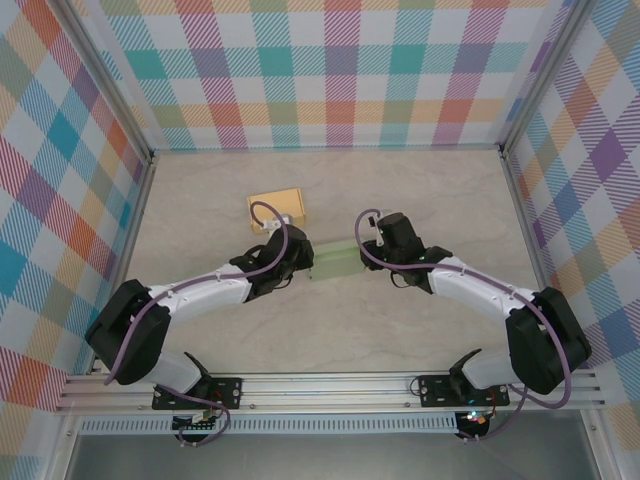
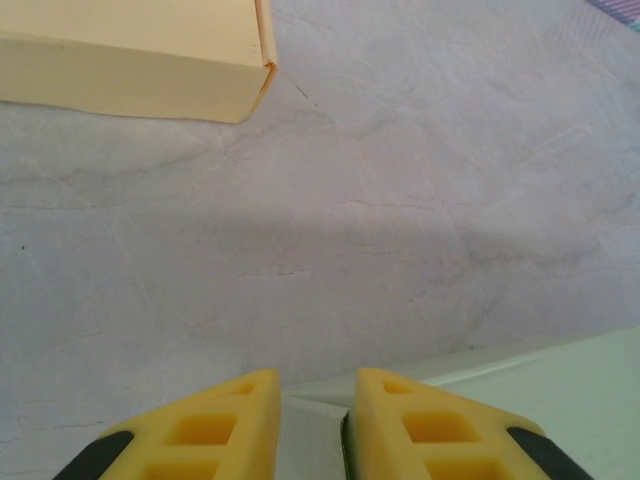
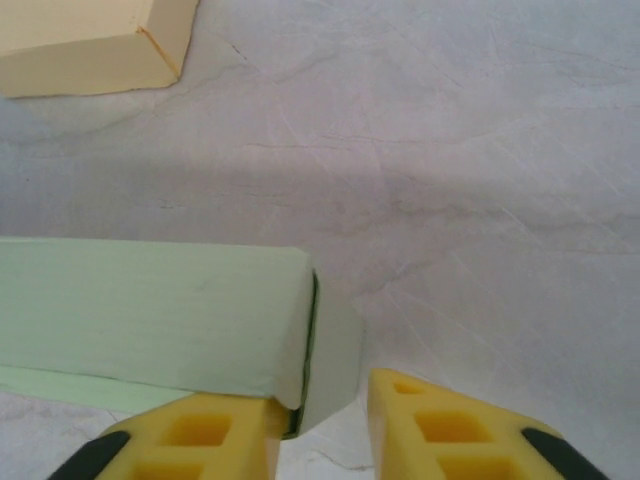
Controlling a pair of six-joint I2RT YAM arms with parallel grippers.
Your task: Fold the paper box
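Note:
The pale green paper box (image 1: 335,263) lies mid-table between my two grippers. In the top view my left gripper (image 1: 305,262) is at its left end and my right gripper (image 1: 365,250) at its right end. The left wrist view has my left gripper (image 2: 318,378) part open over the box's end flap (image 2: 315,440), which fills the narrow gap between the yellow fingers, and the box body (image 2: 560,390) runs off to the right. In the right wrist view my right gripper (image 3: 322,392) is open. The box's (image 3: 150,310) end corner sits by its left finger, and its right finger stands clear.
A yellow box (image 1: 277,209) rests on the table (image 1: 420,190) just behind the green one, at upper left in both wrist views (image 2: 130,50) (image 3: 80,45). Checkered walls enclose the left, back and right sides.

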